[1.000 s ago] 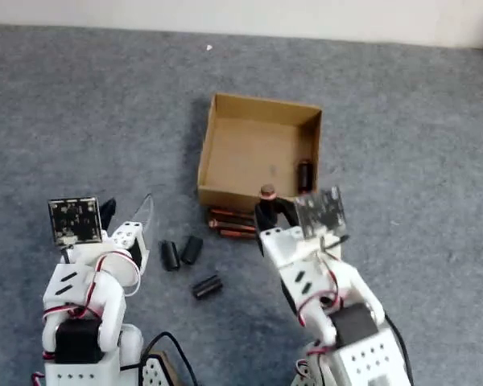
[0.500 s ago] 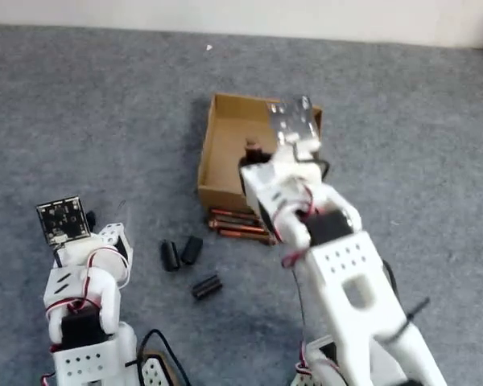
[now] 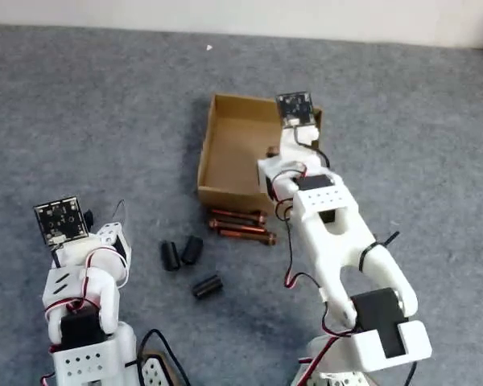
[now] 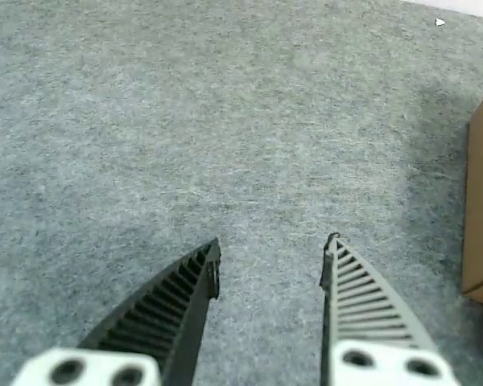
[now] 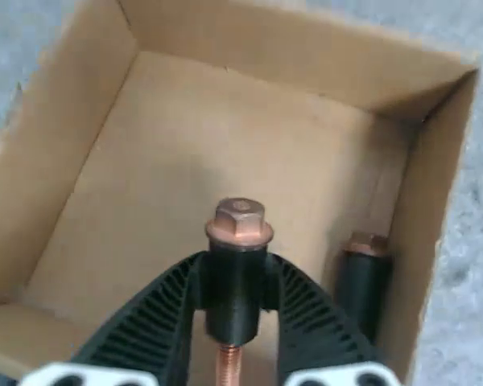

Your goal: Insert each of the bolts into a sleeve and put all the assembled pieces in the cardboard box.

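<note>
Cardboard box (image 5: 169,153) is holding one assembled piece (image 5: 364,273) by its wall; the right hand (image 5: 236,277) is gripping another sleeved bolt (image 5: 239,233) above it, while the left hand (image 4: 270,261) is hovering open, well apart from the box.

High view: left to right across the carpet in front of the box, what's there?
Left white arm → two black cylindrical plastic sleeves side by side → third black sleeve → two copper-coloured metal bolts → right white arm.

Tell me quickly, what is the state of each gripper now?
Left gripper: open, empty.
Right gripper: closed on a sleeved bolt, above the cardboard box.
</note>
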